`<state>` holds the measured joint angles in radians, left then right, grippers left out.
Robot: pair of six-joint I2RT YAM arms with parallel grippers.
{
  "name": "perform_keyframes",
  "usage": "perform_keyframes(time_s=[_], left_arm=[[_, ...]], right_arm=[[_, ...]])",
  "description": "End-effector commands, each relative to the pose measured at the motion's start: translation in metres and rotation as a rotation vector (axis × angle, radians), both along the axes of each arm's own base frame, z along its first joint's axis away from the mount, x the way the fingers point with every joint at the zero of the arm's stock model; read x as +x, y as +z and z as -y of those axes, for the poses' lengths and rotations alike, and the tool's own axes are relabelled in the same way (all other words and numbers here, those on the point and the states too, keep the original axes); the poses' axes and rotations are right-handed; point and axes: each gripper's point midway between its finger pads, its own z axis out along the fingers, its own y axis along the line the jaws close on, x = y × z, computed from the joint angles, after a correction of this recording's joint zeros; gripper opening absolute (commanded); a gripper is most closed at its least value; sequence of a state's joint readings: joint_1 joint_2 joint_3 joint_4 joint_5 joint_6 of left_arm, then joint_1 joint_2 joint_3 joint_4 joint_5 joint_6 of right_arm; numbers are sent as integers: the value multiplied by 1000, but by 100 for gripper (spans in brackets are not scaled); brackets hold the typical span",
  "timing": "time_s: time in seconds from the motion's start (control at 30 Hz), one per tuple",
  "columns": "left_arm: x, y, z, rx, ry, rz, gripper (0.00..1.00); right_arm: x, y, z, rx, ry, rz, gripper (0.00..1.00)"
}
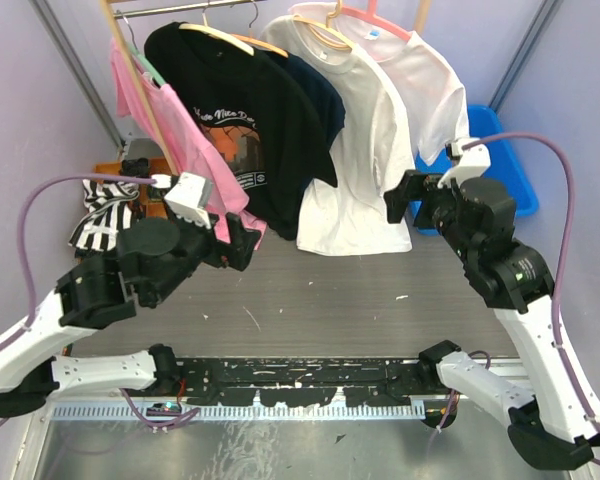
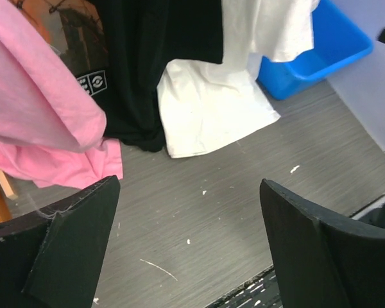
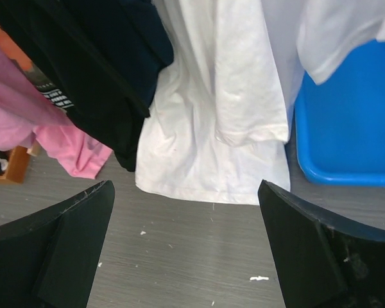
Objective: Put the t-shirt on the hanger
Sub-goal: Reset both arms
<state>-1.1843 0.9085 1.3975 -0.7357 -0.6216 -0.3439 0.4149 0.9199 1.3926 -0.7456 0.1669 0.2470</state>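
The white t-shirt [image 1: 355,150] hangs on the wooden hanger [image 1: 318,30], hem touching the table [image 1: 360,300]. Near it, the left gripper [image 1: 244,240] and right gripper [image 1: 408,200] are spread wide, holding nothing. Hanging looks done; the next move, I judge, is backing clear without snagging cloth

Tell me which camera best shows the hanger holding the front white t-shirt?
The top view: the hanger shows at the t-shirt neck. Both wrist views catch only the t-shirt's lower half, with no hanger in sight.
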Motion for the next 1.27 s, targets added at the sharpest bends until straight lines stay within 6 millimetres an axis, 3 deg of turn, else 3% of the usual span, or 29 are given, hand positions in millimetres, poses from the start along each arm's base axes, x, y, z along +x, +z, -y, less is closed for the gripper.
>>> perform_keyframes(time_s=[0.0,0.3,0.5,0.77,1.23], left_arm=[[18,-9,4,-30,52,-8,98],[60,-79,-18,-103,103,-208,98],[71,-112,-47,-140,184,-267,98],[56,-111,-71,-142,235,-240,98],[46,-100,-79,-157,245,-213,98]], right_arm=[[1,7,17,34,-94,106,100],[0,-62,17,15,-123,-61,100],[-9,-74,23,39,-145,-44,100],[-22,-70,39,52,-196,7,100],[-28,-66,44,60,-210,33,100]])
